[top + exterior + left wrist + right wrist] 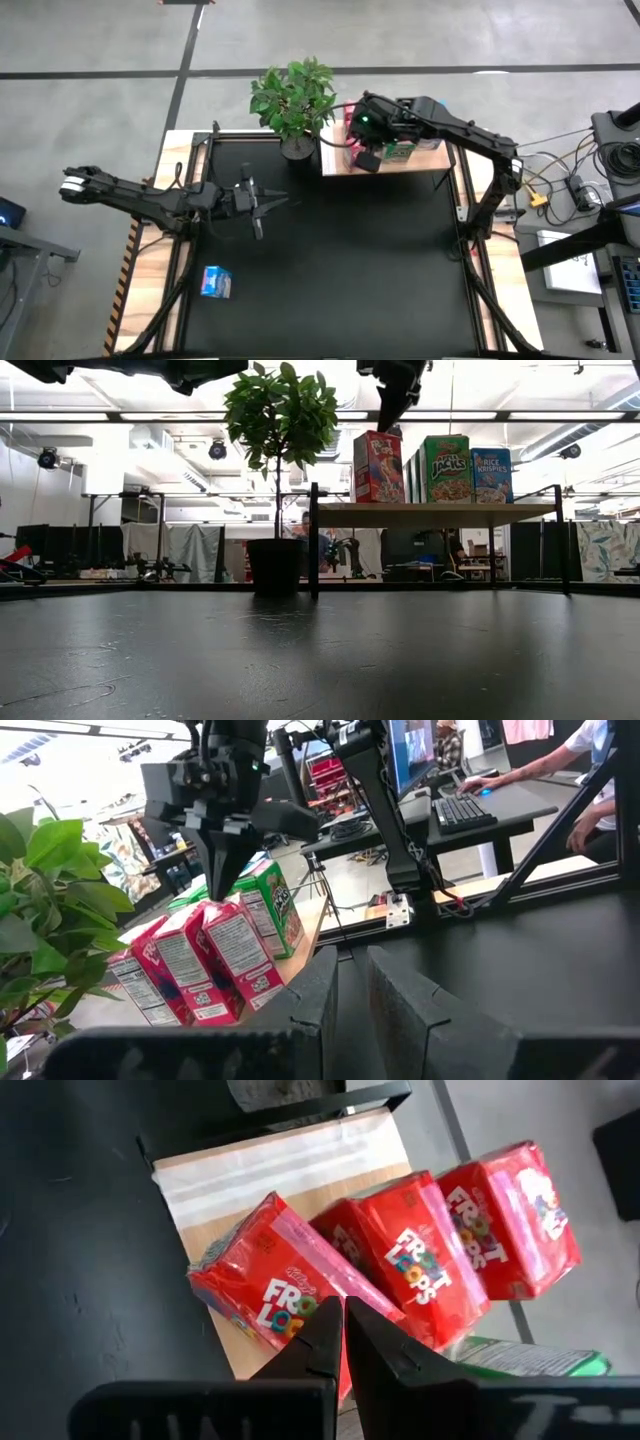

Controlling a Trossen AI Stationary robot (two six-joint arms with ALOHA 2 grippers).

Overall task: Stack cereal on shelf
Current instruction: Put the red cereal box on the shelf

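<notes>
The shelf is a pale wood plank raised on a black frame at the table's far right. Cereal boxes stand on it: three red ones, green ones and a blue one. My right gripper is shut and slants down just over the red box at the row's end by the plant. Another blue box lies flat on the black table near the left front. My left gripper hovers level over the table's left middle, slightly open with nothing between its fingers. My right gripper's shut fingertips stand right at the top of the end red box, coming from above at a slant. I cannot tell whether they touch it. The box stands upright on the shelf.
A potted plant stands at the far edge just left of the shelf, its leaves close to the right arm. The black tabletop stretches wide between the arms. Beyond the table, a person sits at a desk.
</notes>
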